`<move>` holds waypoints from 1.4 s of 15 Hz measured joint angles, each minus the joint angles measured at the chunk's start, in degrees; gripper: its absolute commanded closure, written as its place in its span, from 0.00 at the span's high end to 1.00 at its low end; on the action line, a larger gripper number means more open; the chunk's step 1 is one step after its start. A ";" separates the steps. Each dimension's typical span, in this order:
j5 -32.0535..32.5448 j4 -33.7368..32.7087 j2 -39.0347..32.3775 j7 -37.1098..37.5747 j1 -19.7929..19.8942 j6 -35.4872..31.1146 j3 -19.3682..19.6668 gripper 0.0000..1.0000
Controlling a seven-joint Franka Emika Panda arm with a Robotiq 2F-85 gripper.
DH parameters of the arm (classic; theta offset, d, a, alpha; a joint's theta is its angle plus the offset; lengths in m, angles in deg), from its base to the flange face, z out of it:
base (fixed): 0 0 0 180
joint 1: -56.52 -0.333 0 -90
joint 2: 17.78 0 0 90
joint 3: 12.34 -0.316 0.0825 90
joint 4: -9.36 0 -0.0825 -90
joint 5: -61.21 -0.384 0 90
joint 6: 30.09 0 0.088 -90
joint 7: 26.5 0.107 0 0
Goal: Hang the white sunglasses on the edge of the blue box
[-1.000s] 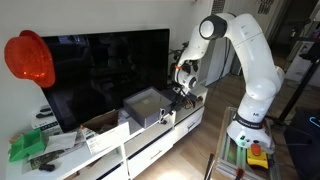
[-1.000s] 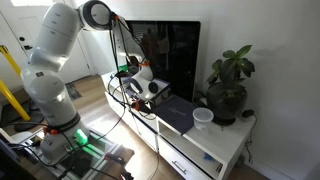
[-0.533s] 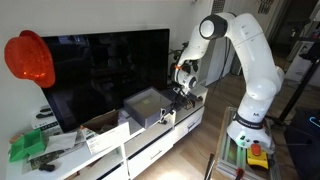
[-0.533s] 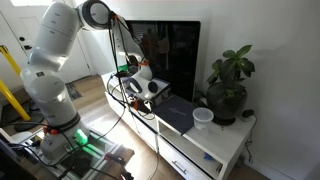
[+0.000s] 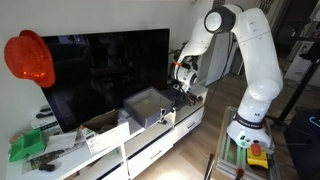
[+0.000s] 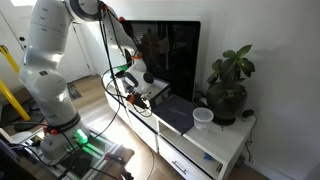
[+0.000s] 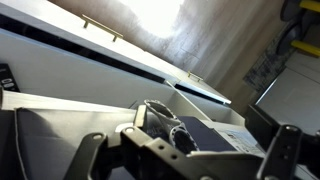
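Observation:
The blue box (image 6: pixel 178 113) sits on the white TV cabinet; it also shows in an exterior view (image 5: pixel 147 104) and as a dark blue panel in the wrist view (image 7: pixel 215 135). My gripper (image 5: pixel 182 86) hovers at the box's near end, also seen in an exterior view (image 6: pixel 134 84). In the wrist view the gripper (image 7: pixel 183 160) has its two fingers wide apart. The white sunglasses (image 7: pixel 163 113) lie between them, at the edge of the blue panel. I cannot tell whether the fingers touch them. The sunglasses are too small to make out in both exterior views.
A large black TV (image 5: pixel 100 70) stands behind the box. A white cup (image 6: pixel 203 118) and a potted plant (image 6: pixel 228 88) are beyond the box. A red object (image 5: pixel 30 56) hangs at one end, with green items (image 5: pixel 27 146) on the cabinet.
The arm's upper joints have risen and swung. The gripper has shifted slightly but stays by the box's end.

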 measured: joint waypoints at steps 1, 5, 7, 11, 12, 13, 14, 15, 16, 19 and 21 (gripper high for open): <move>1.25 1.47 1.94 2.53 -1.03 -2.60 0.16 1.00; 7.35 8.17 11.45 14.29 -5.78 -17.35 0.12 1.00; 13.41 11.43 15.81 22.88 -8.32 -23.46 0.43 1.00; 25.98 17.26 20.06 40.31 -15.31 -29.21 4.46 1.00; 29.62 18.41 20.63 44.73 -16.88 -29.56 5.70 1.00; 33.35 19.42 21.24 49.00 -18.30 -29.74 6.89 1.00; 37.36 20.41 22.06 53.32 -19.70 -29.82 8.14 1.00; 41.65 21.29 23.01 57.68 -21.08 -30.02 9.47 1.00; 45.46 21.57 23.82 61.54 -22.38 -30.05 10.78 1.00; 56.89 20.79 26.15 71.65 -25.12 -30.04 14.50 1.00; 65.55 21.25 28.87 78.59 -25.64 -29.26 16.41 1.00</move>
